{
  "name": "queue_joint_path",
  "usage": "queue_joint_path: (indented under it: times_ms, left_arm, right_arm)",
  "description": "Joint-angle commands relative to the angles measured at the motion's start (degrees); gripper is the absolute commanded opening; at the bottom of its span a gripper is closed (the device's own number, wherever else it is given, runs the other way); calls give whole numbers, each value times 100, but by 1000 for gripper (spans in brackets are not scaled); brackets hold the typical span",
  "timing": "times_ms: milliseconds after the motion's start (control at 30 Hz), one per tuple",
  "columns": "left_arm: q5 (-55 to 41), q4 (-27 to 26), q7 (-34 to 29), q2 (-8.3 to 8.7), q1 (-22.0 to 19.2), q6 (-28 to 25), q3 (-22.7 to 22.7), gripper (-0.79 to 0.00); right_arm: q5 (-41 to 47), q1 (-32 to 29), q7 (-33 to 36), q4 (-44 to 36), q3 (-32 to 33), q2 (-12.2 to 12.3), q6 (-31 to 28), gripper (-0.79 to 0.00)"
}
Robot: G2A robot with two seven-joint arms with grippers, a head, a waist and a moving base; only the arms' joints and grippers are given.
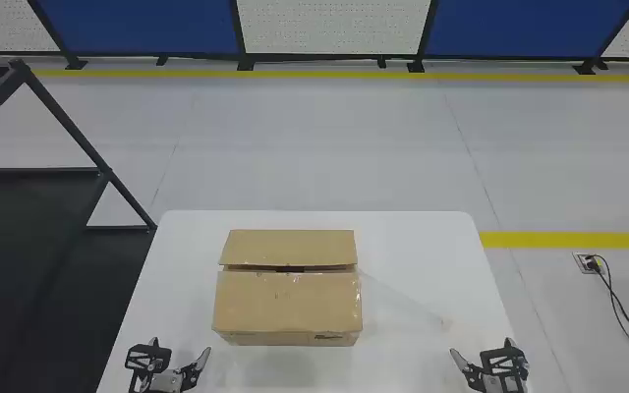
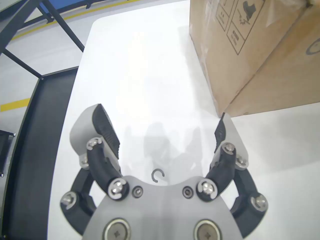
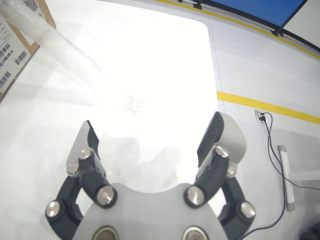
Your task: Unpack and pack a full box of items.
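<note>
A brown cardboard box [image 1: 287, 298] stands in the middle of the white table [image 1: 413, 255], its top flaps down with the far flap slightly lifted. A strip of clear tape [image 1: 408, 300] trails from the box's right side onto the table; the right wrist view has this tape [image 3: 62, 48] running from the labelled box side [image 3: 15, 38]. My left gripper [image 1: 169, 362] is open at the table's near left edge, just short of the box corner [image 2: 246, 51]. My right gripper [image 1: 488, 365] is open at the near right edge, nothing between its fingers [image 3: 212, 133].
A black metal frame [image 1: 59, 157] and a dark shelf [image 2: 32, 126] stand left of the table. Blue and white partition panels [image 1: 324, 25] line the back. A floor socket with a cable [image 3: 265, 121] lies right of the table. A small metal clip [image 2: 157, 176] lies under the left gripper.
</note>
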Motion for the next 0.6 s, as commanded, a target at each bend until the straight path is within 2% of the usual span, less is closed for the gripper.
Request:
queue_joint_path:
  times_ms: [0, 300, 433, 567]
  left_arm:
    - [0, 0, 0, 0, 0, 0, 0, 0]
    - [12, -16, 43, 3, -20, -63, -16, 0]
    - [-118, -2, 279, 22, -31, -368, -263, 0]
    - [-526, -74, 464, 50, 13, -799, -668, 0]
  right_arm:
    - [0, 0, 0, 0, 0, 0, 0, 0]
    - [65, -18, 26, -112, -35, -12, 17, 0]
    - [131, -154, 145, -514, -82, -24, -105, 0]
    - [775, -204, 721, -1063, -16, -17, -640, 0]
